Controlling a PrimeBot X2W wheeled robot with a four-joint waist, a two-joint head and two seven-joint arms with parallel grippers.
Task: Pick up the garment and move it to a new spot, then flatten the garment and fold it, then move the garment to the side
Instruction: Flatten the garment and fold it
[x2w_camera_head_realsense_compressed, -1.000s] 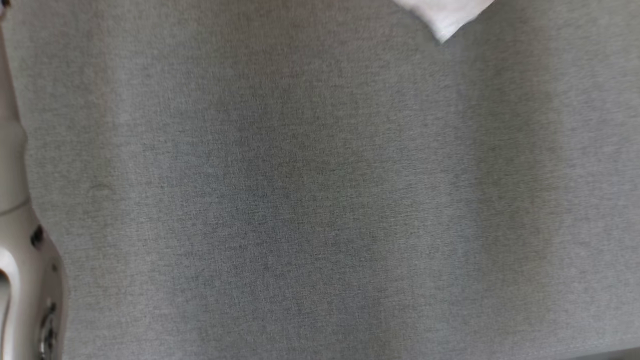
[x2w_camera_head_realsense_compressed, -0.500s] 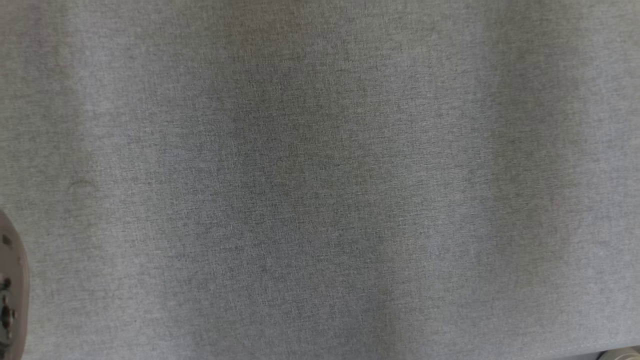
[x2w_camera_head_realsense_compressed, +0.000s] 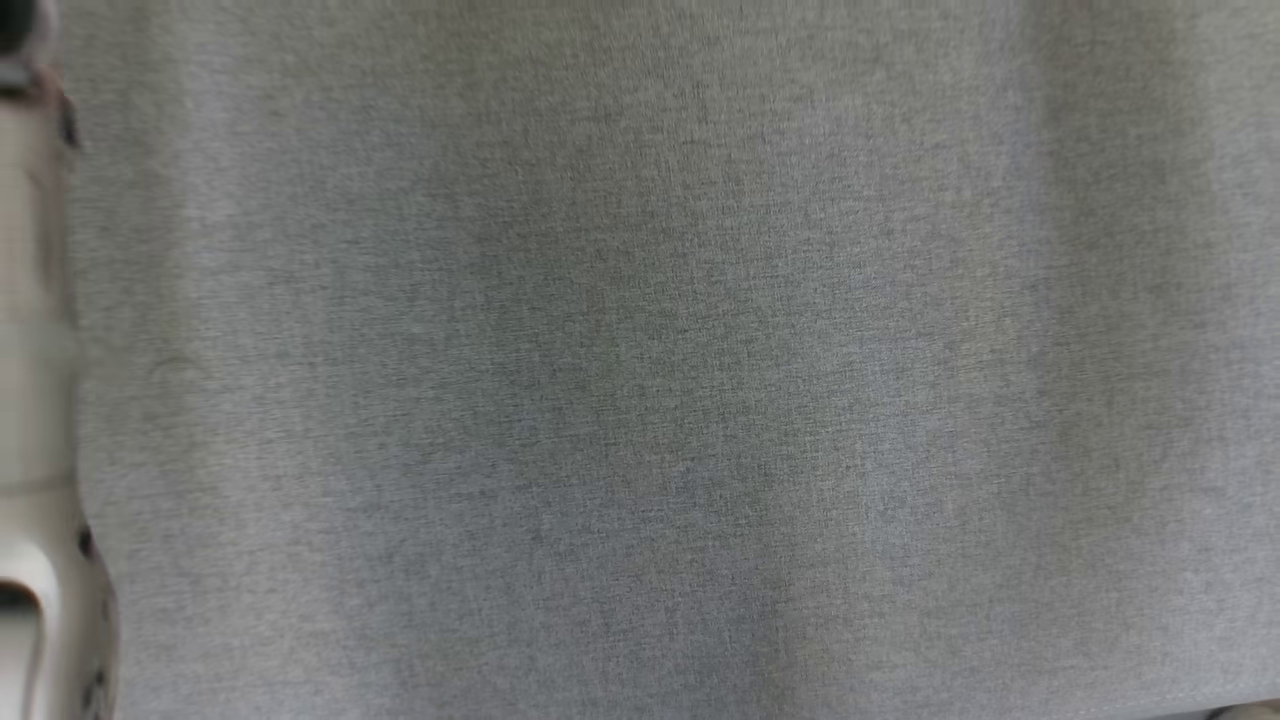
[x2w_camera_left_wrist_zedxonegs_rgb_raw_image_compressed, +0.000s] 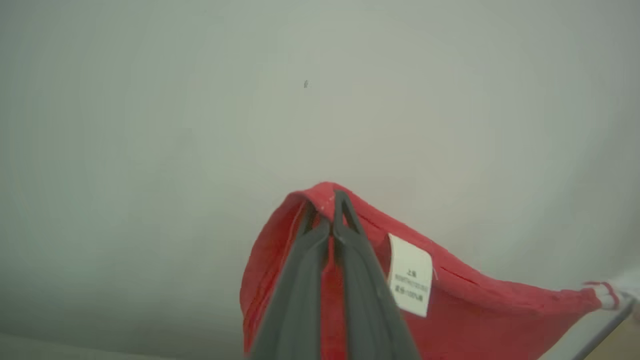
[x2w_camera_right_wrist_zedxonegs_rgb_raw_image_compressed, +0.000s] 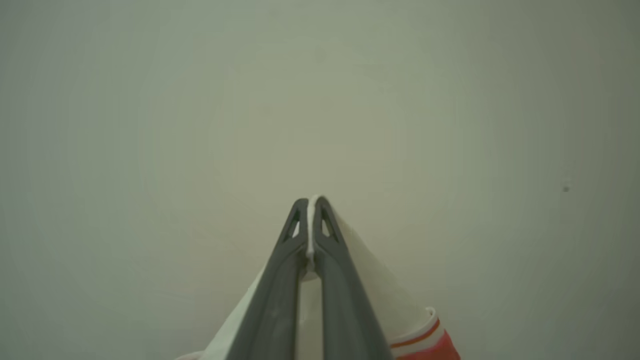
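Observation:
The garment (x2w_camera_left_wrist_zedxonegs_rgb_raw_image_compressed: 475, 305) is red, with a white label (x2w_camera_left_wrist_zedxonegs_rgb_raw_image_compressed: 410, 275) sewn at its edge. My left gripper (x2w_camera_left_wrist_zedxonegs_rgb_raw_image_compressed: 332, 200) is shut on a red fold of it, and the cloth hangs back past the fingers. In the right wrist view, my right gripper (x2w_camera_right_wrist_zedxonegs_rgb_raw_image_compressed: 311, 205) is shut on a white part of the garment (x2w_camera_right_wrist_zedxonegs_rgb_raw_image_compressed: 370, 285). That part ends in a red-striped cuff (x2w_camera_right_wrist_zedxonegs_rgb_raw_image_compressed: 425, 340). Both grippers point at a plain pale surface. A pale forearm (x2w_camera_head_realsense_compressed: 35, 400) runs along the left edge of the head view.
The grey woven table cover (x2w_camera_head_realsense_compressed: 640, 360) spreads across the head view. Its near edge shows at the bottom right corner (x2w_camera_head_realsense_compressed: 1240, 712). In the left wrist view, a table edge (x2w_camera_left_wrist_zedxonegs_rgb_raw_image_compressed: 595, 330) shows at the lower right.
A white corner of cloth at the top of the head view one second ago is out of the picture. The pale forearm at the left edge slid almost out, then came back in.

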